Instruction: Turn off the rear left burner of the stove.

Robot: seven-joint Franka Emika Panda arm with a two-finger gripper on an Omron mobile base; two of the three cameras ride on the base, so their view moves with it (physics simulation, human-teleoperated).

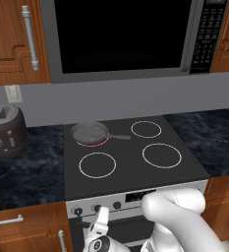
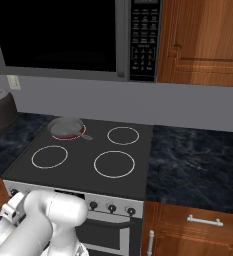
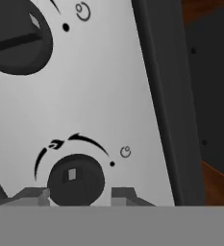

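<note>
The stove (image 1: 135, 177) is a black glass-top range with a silver front panel. Its rear left burner (image 1: 94, 143) glows red under a grey frying pan (image 1: 90, 132); the right base view shows that red rim (image 2: 63, 136) below the pan (image 2: 66, 126) too. My gripper (image 1: 100, 216) is pressed up to the front panel at the left group of knobs. In the hand view a small dark knob (image 3: 76, 180) sits between my two finger tips, and my gripper (image 3: 80, 194) is open around it. A second, larger-looking knob (image 3: 17, 38) lies at the upper left.
A dark toaster (image 1: 5, 130) stands on the left counter. A black-windowed microwave (image 1: 121, 34) hangs above the stove. Wooden cabinets flank the stove below. Three more knobs (image 2: 111, 207) sit on the right of the panel, and the left ones show in the left base view.
</note>
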